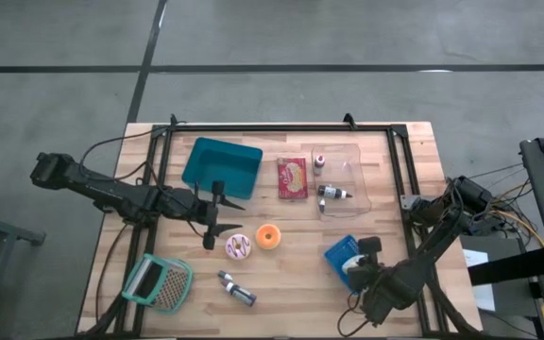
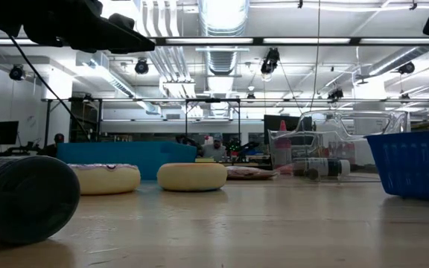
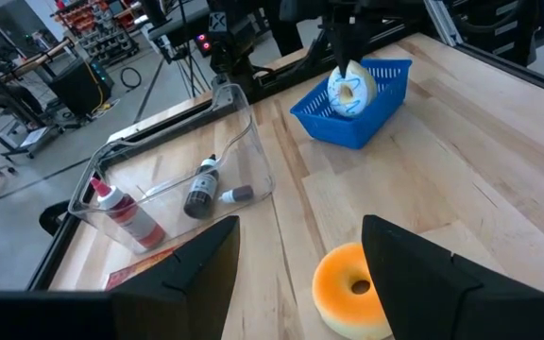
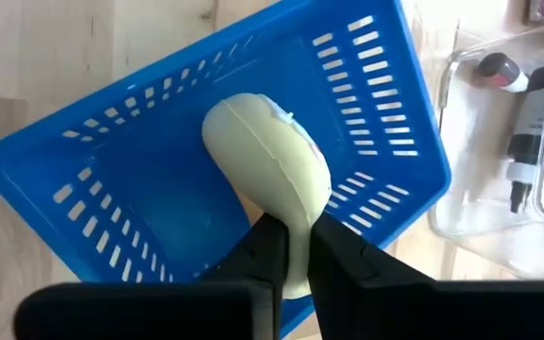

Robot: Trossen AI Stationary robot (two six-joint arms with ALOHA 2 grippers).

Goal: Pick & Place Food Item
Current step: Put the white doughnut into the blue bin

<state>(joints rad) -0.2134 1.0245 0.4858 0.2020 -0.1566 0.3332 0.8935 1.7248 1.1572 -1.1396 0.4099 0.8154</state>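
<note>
**Right gripper pinches a pale doughnut over the blue basket**

While the right gripper (image 4: pixel 291 255) hangs over the blue basket (image 4: pixel 93 170) near the table's front right, its two dark fingers (image 4: pixel 264 247) are drawn in narrow on the edge of a pale doughnut (image 4: pixel 267 156), which stands on edge between them, inside the basket's walls. From the left wrist view the same doughnut shows white-and-blue icing with a hole in the middle, held upright in the basket under the dark gripper. Whether it touches the basket floor cannot be told.

The left gripper (image 1: pixel 217 215) sits near the table's middle-left, just in front of the teal bin (image 1: pixel 221 165). Its jaws stand wide apart and hold nothing; in its own wrist view the two dark fingers (image 3: pixel 182 283) frame an orange doughnut (image 3: pixel 352 288) lying flat on the wood beyond them, not touching it.

Just beside that one lies a pink-iced doughnut (image 1: pixel 239 247). A clear tray (image 1: pixel 357 175) at the back right holds small bottles, with a red packet (image 1: pixel 292 178) lying between it and the teal bin. Near the front left lie a teal-framed grater (image 1: pixel 159 283) and a dark bottle (image 1: pixel 236 289) on its side.
</note>
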